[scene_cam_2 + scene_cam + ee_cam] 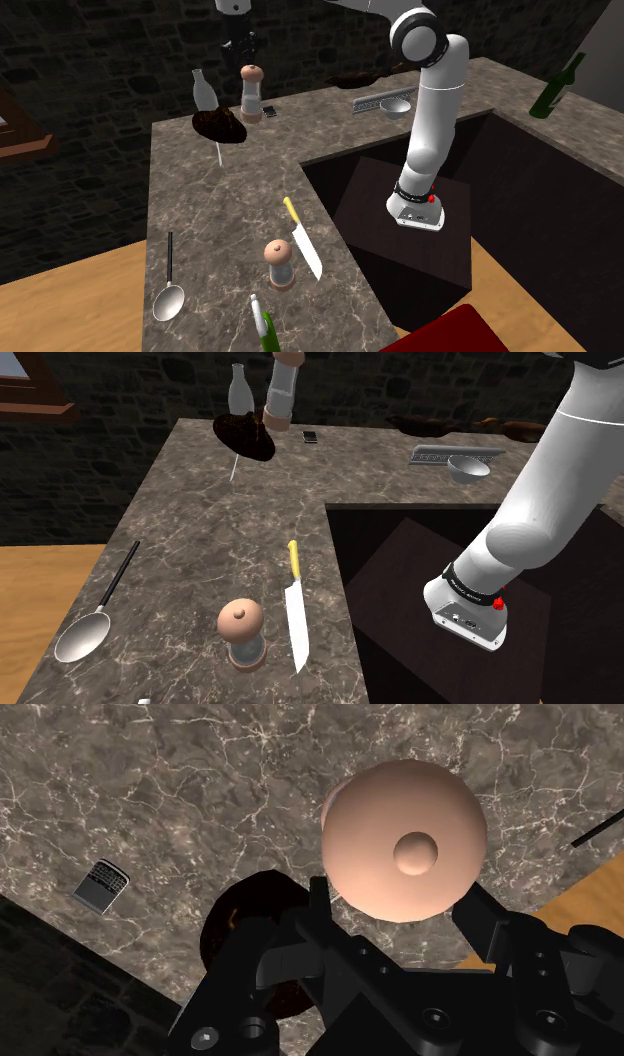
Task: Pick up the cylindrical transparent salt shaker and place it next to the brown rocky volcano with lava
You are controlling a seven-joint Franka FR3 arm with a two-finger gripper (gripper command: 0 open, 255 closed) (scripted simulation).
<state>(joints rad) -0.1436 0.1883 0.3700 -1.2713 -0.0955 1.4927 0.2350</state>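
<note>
The salt shaker, a clear cylinder with a pinkish-brown cap and base, is held above the marble counter at its far end. It is just beside the dark brown volcano with orange lava flecks. In the shoulder view the shaker is right of the volcano. My gripper holds the shaker by the cap. In the wrist view the round cap is held between my gripper's fingers. The volcano is partly hidden behind the hand.
A pale bottle stands behind the volcano and a small phone lies by the shaker. A second shaker, a knife and a ladle lie near the front. A metal bowl sits at the far right.
</note>
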